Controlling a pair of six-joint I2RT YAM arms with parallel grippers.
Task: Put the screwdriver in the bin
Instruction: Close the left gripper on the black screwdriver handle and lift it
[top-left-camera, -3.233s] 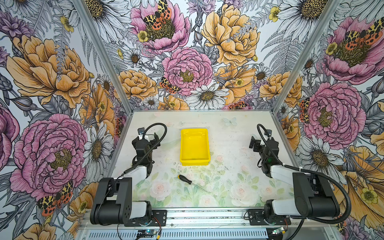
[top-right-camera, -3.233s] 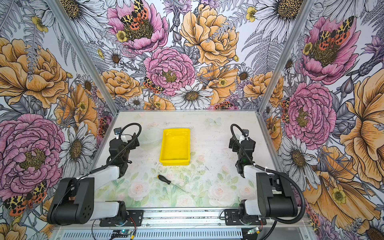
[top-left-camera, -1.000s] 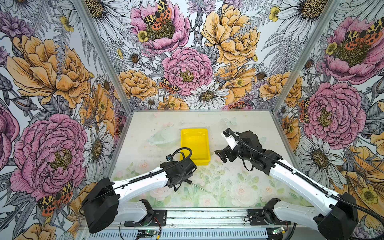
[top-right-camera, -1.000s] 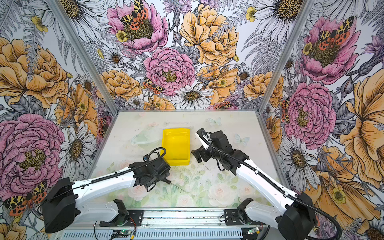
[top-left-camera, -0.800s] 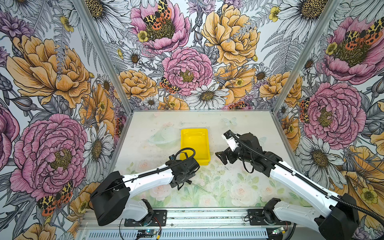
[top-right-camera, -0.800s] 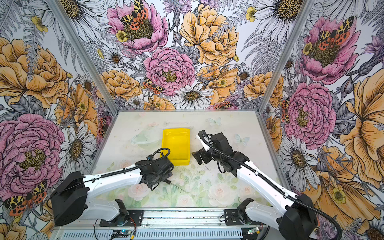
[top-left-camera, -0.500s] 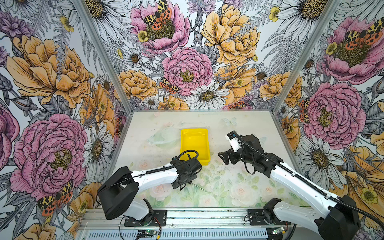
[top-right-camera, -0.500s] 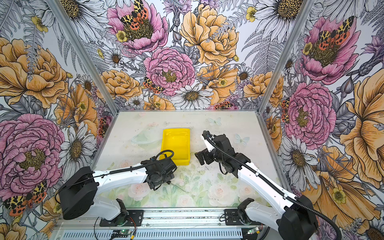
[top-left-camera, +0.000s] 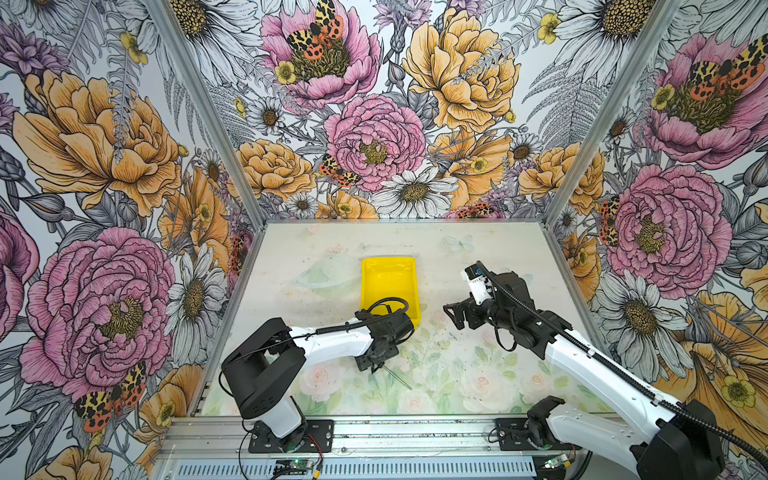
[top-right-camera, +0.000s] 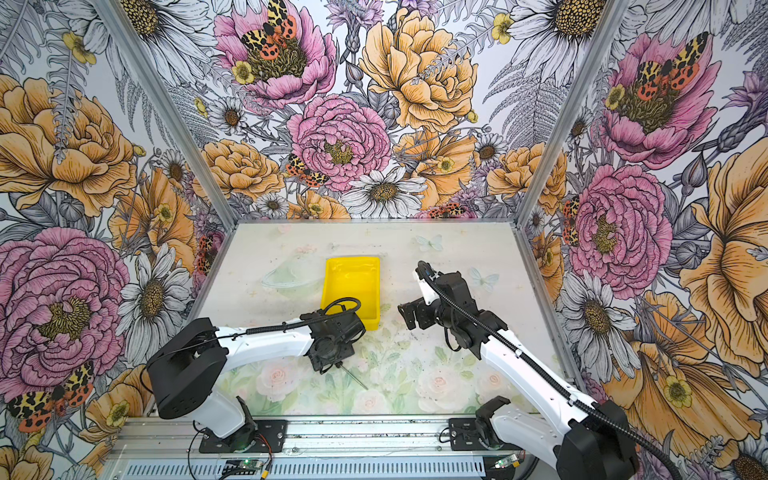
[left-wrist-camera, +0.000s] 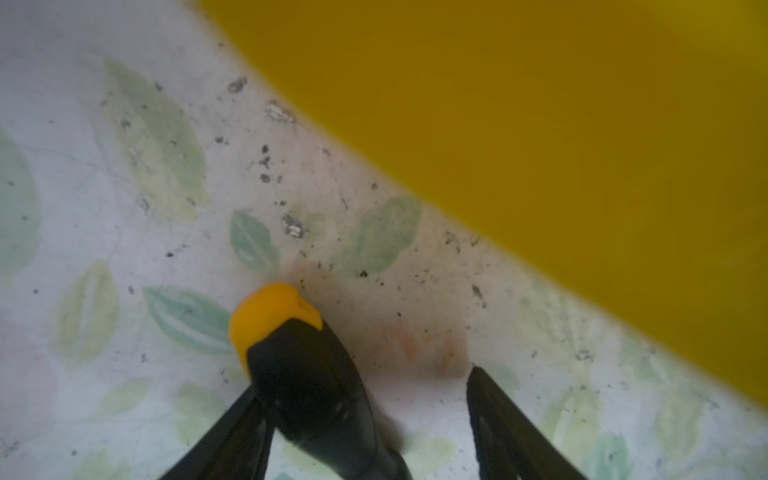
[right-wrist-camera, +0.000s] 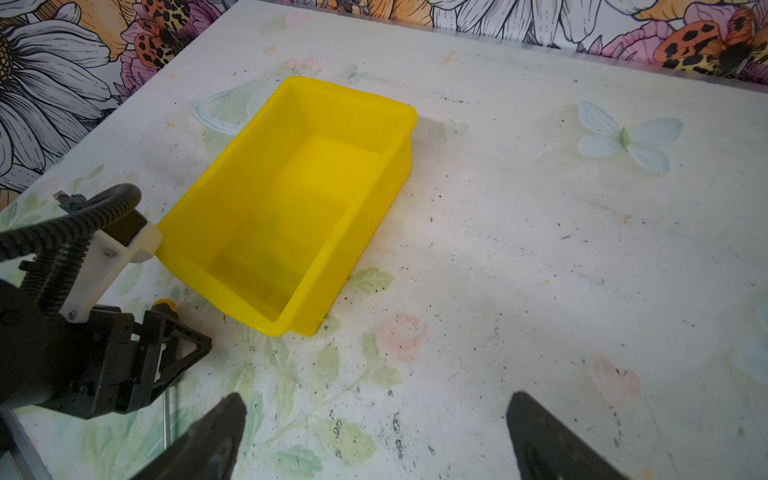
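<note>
The screwdriver (left-wrist-camera: 307, 374) lies on the floral table just in front of the bin's near edge. Its black handle with the yellow butt sits between the fingers of my left gripper (left-wrist-camera: 362, 378). One finger touches the handle; the other stands apart with table showing in the gap, so the gripper is open. Both top views show only the thin silver shaft (top-left-camera: 397, 377) (top-right-camera: 353, 379) poking out from under the left gripper (top-left-camera: 376, 361) (top-right-camera: 330, 365). The yellow bin (top-left-camera: 388, 282) (top-right-camera: 352, 286) (right-wrist-camera: 291, 199) is empty. My right gripper (top-left-camera: 453, 313) (right-wrist-camera: 378, 401) hovers open to the right of the bin, holding nothing.
Flowered walls enclose the table on three sides. A metal rail (top-left-camera: 374, 432) with both arm bases runs along the front edge. The table surface (right-wrist-camera: 540, 249) is speckled with dark grit.
My left gripper has settled low over the screwdriver handle and its jaws have narrowed around it. The right arm has moved to the left, toward the bin.
</note>
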